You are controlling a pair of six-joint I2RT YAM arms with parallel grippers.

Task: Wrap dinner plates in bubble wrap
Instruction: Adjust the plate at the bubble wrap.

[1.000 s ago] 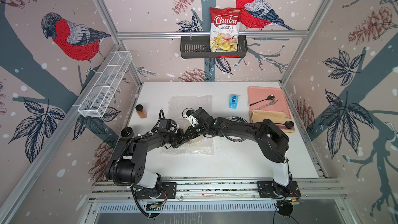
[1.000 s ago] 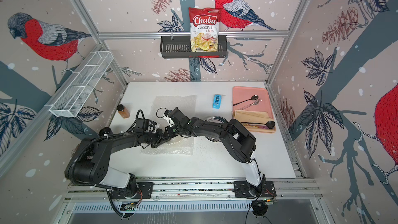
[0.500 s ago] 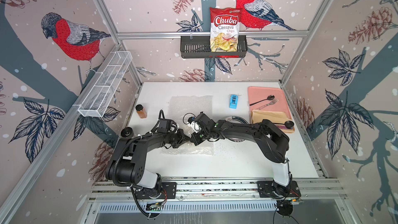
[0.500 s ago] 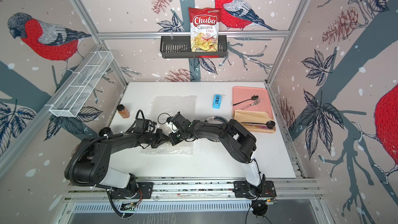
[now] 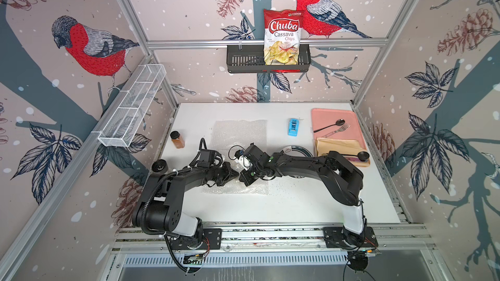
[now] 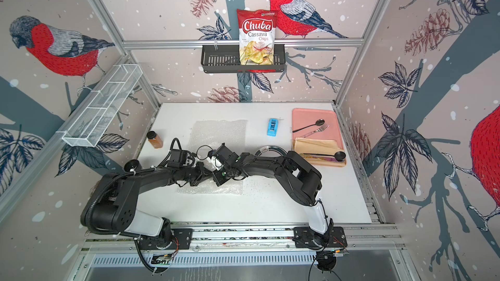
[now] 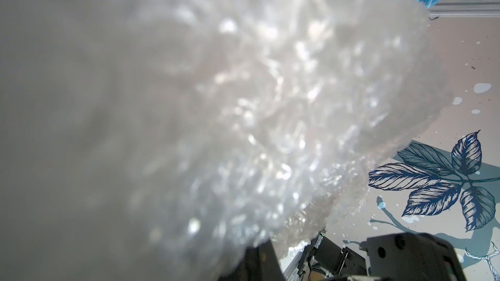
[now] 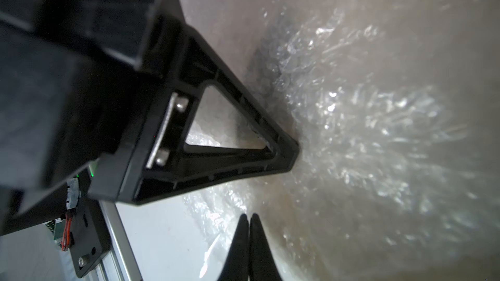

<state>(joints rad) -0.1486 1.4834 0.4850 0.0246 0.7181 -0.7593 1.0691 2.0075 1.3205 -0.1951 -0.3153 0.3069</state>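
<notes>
Left tool [image 5: 234, 174]: pinching bubble wrap [image 5: 238, 189], bunched up well apart from pink tray [image 5: 330, 116]; right tool [image 5: 244, 181] pressed together, grip unclear. Wrapping likely midway, fold unfinished; bare dinner plate [image 5: 295, 148] beside pink tray, unwrapped.

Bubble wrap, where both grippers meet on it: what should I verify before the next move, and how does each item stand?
1. Left gripper holds the bubble wrap: ok; shut, film creasing out from its tip.
2. Right gripper holds film: cannot tell; shut, nothing plainly between the tips.
3. Plate under the wrap: cannot tell; only a tan blur shows through in the right wrist view.
4. Room between grippers: not ok; nearly touching in both top views.
5. Bare dinner plate free: not ok; the right arm crosses over it.
6. Blue tape dispenser off the sheet: ok; apart.
</notes>
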